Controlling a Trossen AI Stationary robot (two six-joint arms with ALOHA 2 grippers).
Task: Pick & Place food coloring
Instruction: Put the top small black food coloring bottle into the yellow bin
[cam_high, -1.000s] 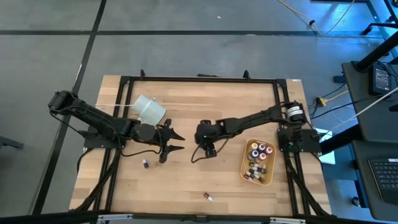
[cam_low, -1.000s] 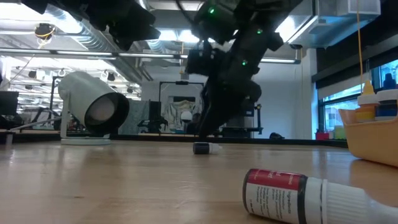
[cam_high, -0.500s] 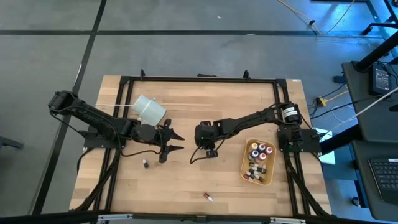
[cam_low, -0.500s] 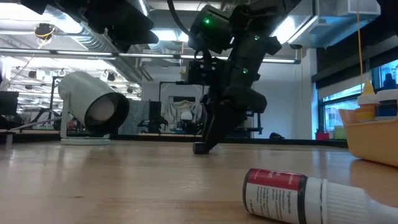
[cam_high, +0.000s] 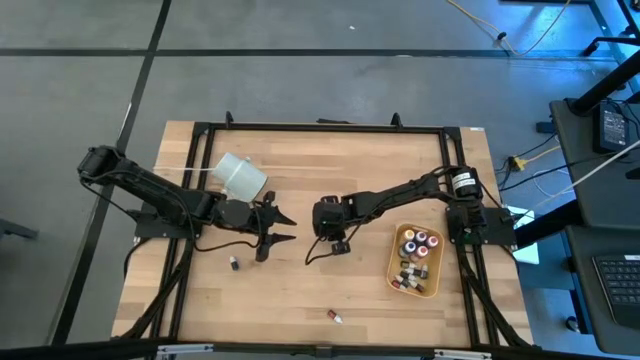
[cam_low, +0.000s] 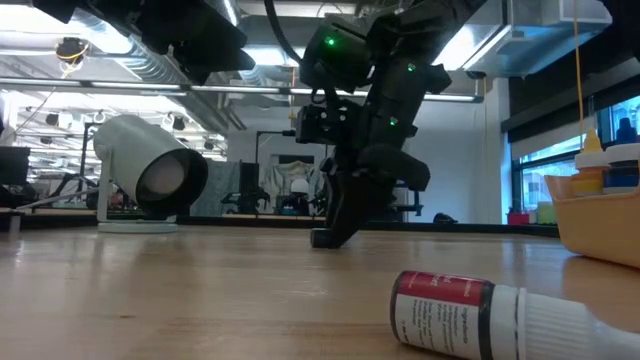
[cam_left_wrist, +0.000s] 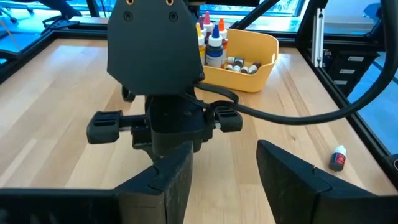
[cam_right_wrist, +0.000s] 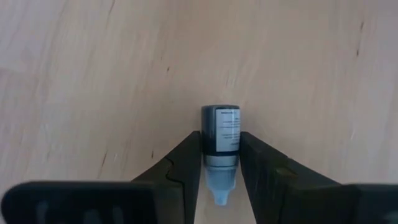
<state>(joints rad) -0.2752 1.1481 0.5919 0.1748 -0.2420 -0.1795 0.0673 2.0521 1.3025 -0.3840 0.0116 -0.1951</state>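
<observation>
1. Right gripper (cam_right_wrist: 219, 163): lowered to the board at centre of the high view, dark angular fingers (cam_right_wrist: 180, 165) pressed flat against both sides of a small dark dropper bottle with pale conical tip (cam_right_wrist: 220, 140). Clamped on the bottle body, tip pointing back toward the wrist; bottle lying on its side on the wood, apparently not yet raised.
2. Left gripper (cam_left_wrist: 224, 171): halted left of centre in the high view, fingers apart, nothing between them. Likely parked clear of the working arm.
3. Tan oblong plastic tray (cam_high: 396, 262): right of centre in the high view, holding upright bottles with coloured bodies and pale caps. Presumably the drop point.
4. Loose bottles: red-labelled bottle with ribbed white cap (cam_low: 470, 312) lying flat, lower right of the low view; another small dark one (cam_high: 234, 264) below the left arm in the high view.
5. White cylindrical lamp (cam_high: 241, 177): standing on its base, upper left of the table; smooth, matte.
6. Pale wooden tabletop (cam_high: 300, 300): planked, visible grain, black metal frame along its edges.
</observation>
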